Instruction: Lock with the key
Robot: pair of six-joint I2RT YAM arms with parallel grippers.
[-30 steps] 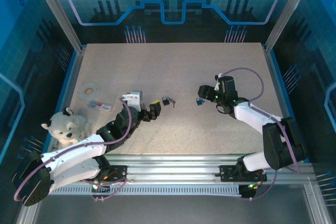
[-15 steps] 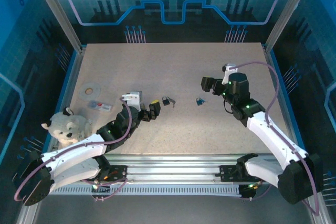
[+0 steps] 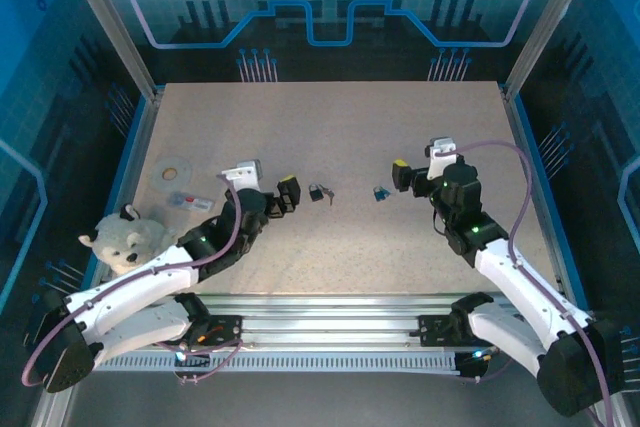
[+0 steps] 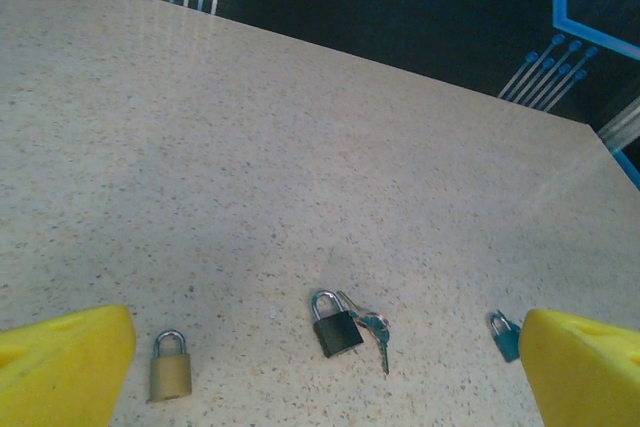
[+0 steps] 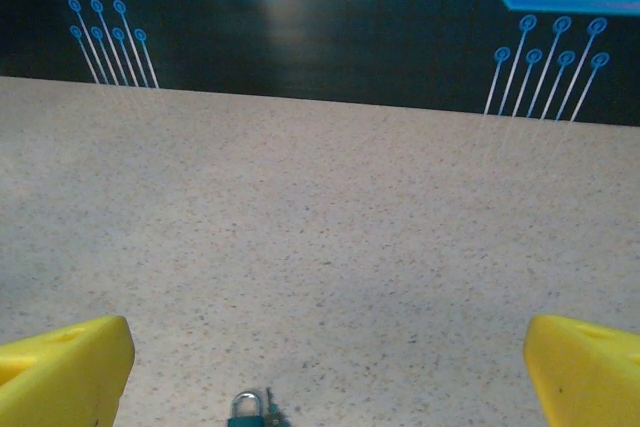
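Padlock with keys lies just ahead of the wide-spread left gripper; the right gripper, also spread, faces a teal padlock.

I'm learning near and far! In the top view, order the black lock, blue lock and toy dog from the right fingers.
1. Blue lock, just left of the right fingers.
2. Black lock, table middle.
3. Toy dog, far left edge.

Brass padlock, black padlock with keys and blue padlock lie between the gripper's spread fingers.
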